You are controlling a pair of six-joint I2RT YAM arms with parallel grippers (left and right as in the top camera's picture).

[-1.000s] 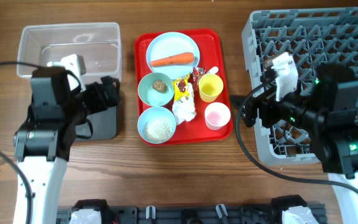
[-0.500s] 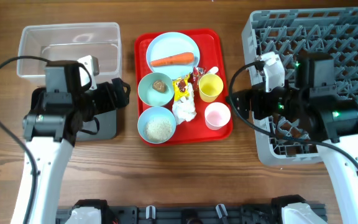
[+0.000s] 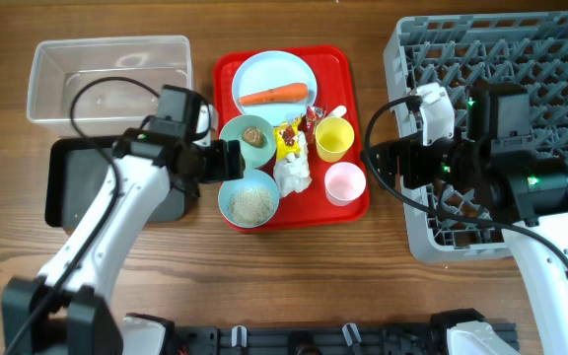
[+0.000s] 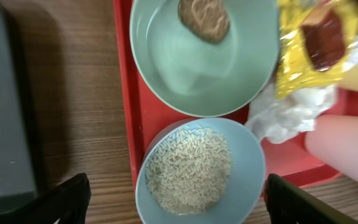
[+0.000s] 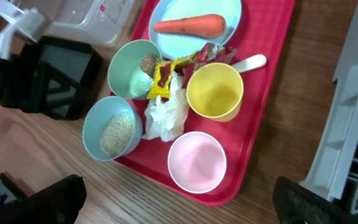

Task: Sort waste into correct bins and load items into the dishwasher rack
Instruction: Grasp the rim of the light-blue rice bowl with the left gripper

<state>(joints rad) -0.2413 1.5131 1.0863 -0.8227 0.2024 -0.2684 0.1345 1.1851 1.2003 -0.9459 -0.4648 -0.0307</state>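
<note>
At centre frame: two hands flanking one packed tray

At the left lip of the red tray point(image 3: 333, 64), the left hand point(image 3: 233, 162) is hovering, fingers spread wide, gripping nothing. Opposite it, the right hand point(image 3: 371, 170) is hanging at the tray's right lip, also wide and empty, just beside the pink cup point(image 3: 344, 182).

Risks: the rice bowl point(image 4: 247, 168) is sitting lower left on the tray. Its rim is touching the lump bowl point(image 4: 191, 68) above it and the tissue point(image 4: 284, 115) at its right. A pinch on that rim is likely tipping it and scattering rice grains point(image 4: 188, 171) over tray and table point(image 3: 264, 266). A low approach is risking a finger catching the tray lip and dragging everything. Both hands are facing the same tray from opposite sides, so reaching inward together is inviting a knock.

Mid-tray is offering little finger room:
- wrappers point(image 3: 289, 138) are lying wedged between the bowls and the yellow cup point(image 3: 334, 138)
- the spoon point(image 5: 253, 61) is peeking out behind that cup
- the carrot point(image 3: 274, 95) is lying on the plate point(image 3: 269, 71) at the top

Room: bare table is running along the bottom of the frame. Only narrow strips are separating the tray from the dishwasher rack point(image 3: 521, 49) at right and from the bins at left. The clear tub point(image 3: 106, 74) at upper left is lying open. The black tray point(image 3: 67, 187) below it is partly covered by the left arm.
</note>
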